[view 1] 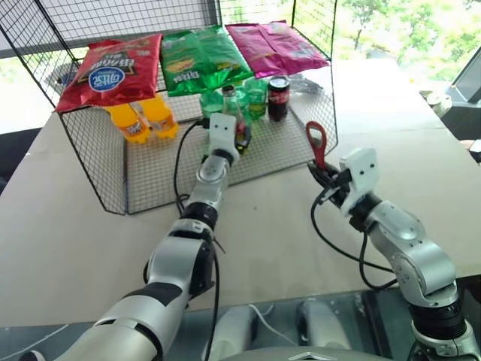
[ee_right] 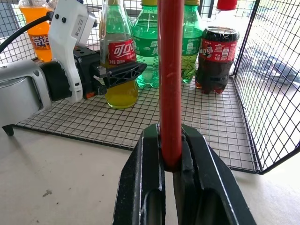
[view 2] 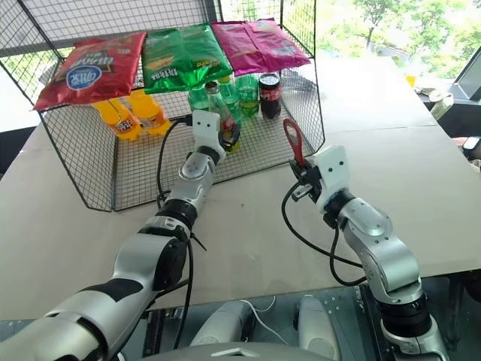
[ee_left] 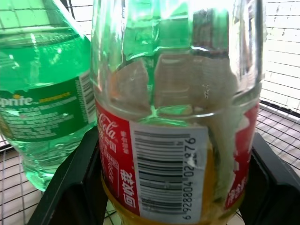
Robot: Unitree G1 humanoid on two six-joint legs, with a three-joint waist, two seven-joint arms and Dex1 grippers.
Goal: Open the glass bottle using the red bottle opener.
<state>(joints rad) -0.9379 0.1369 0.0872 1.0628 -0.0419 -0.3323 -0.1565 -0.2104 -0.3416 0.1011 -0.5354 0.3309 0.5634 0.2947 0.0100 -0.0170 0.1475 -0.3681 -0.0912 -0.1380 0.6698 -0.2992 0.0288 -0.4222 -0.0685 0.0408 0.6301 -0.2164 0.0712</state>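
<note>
Left gripper (ee_right: 123, 71) fingers bracket the clear glass bottle (ee_right: 117, 51), grip uncertain; right gripper (ee_right: 172, 161) fingers clamp the flat red bottle opener (view 1: 316, 144) upright.

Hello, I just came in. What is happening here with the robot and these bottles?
The robot is getting ready to open a glass bottle that stands inside a wire rack on the table. Its left gripper has reached into the rack and has its black fingers on either side of the bottle, at the label. Its right gripper holds a red bottle opener upright, off to the side of the rack. The cap is not yet off.
</note>
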